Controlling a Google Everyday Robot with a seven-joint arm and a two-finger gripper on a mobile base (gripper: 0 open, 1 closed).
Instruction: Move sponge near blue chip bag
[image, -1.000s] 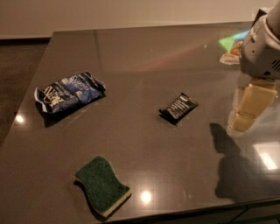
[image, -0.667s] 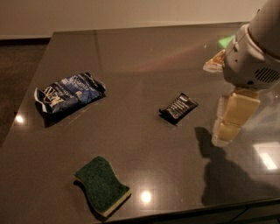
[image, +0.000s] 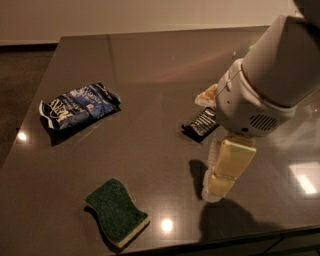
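Claw (image: 213, 192) above tabletop (image: 150, 65), apart from sponge (image: 116, 212); open. Risk of knocking sponge off near edge, away from bag (image: 79, 106).

The one view looks steeply down from above the near edge of the dark surface (image: 150, 150), facing its far edge. It sits close: the arm (image: 265, 85) fills the upper right, the claw (image: 221, 176) hangs low over the surface right of centre, the sponge (image: 116, 212) lies nearest, the blue chip bag (image: 80, 106) farther left.
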